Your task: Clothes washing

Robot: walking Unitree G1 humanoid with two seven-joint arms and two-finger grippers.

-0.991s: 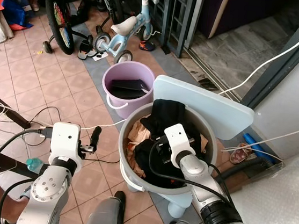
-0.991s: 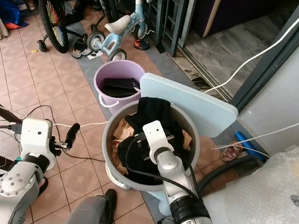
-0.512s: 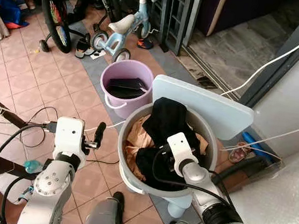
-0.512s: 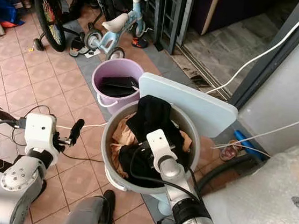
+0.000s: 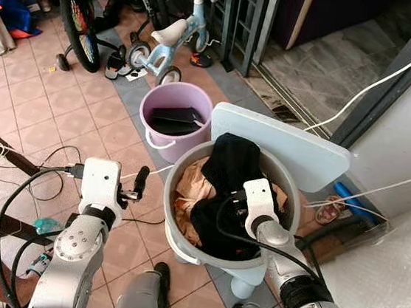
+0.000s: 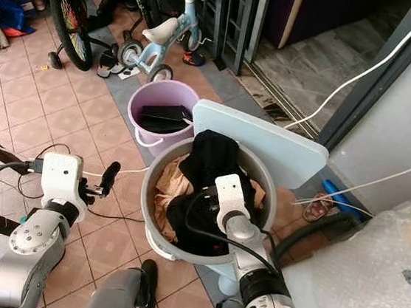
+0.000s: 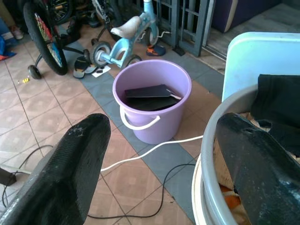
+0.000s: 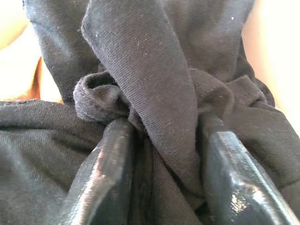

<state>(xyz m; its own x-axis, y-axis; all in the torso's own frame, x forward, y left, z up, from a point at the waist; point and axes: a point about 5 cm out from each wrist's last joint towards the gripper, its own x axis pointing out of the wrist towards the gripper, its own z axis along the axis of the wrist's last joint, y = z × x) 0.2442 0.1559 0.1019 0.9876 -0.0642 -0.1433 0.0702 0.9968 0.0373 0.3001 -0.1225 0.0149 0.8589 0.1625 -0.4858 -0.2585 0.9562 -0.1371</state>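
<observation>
The right tool (image 8: 159, 168) is down in the grey tub (image 5: 175, 225), clenched on a fold of black cloth (image 8: 154, 84) (peach cloth (image 5: 190, 189) lies beside it). The left tool (image 7: 159, 159) hangs released left of the tub rim. A purple bucket (image 5: 156, 133) stands just beyond, cables (image 5: 56, 163) on the floor, bikes (image 5: 167, 38) farther off.

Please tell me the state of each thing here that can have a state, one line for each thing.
Round grey washing tub: open-topped, full of clothes.
Pale blue stool: standing under the tub.
Black cloth garment: bunched, gripped.
Lilac plastic bucket: upright, holds a dark flat item.
Right gripper: shut on the garment.
Left gripper: open, holding nothing.
</observation>
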